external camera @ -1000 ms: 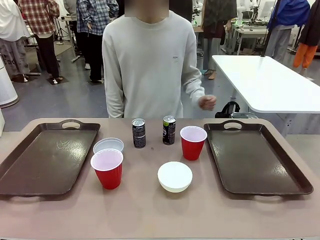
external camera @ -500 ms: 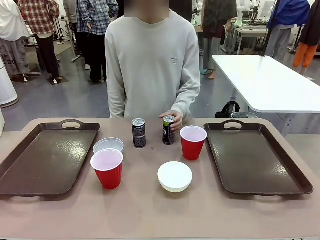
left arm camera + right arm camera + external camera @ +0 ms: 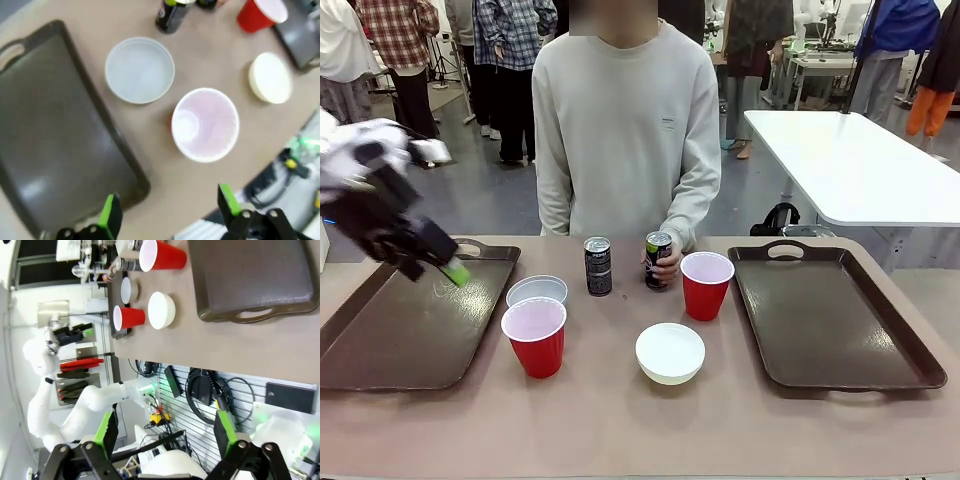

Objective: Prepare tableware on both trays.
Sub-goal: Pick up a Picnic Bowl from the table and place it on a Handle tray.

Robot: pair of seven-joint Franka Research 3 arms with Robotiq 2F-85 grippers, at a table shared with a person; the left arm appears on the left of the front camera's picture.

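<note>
Two cans (image 3: 598,266) (image 3: 658,248) upright, red cups (image 3: 534,340) (image 3: 705,287) mouth-up

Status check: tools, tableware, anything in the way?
Left tool open, above left tray. Right tool open, off the table. Cups, bowls, cans on table, none on a tray. Person's hand holds right-hand can.

print on black cans (image 3: 598,267) too small, nothing legible
</note>
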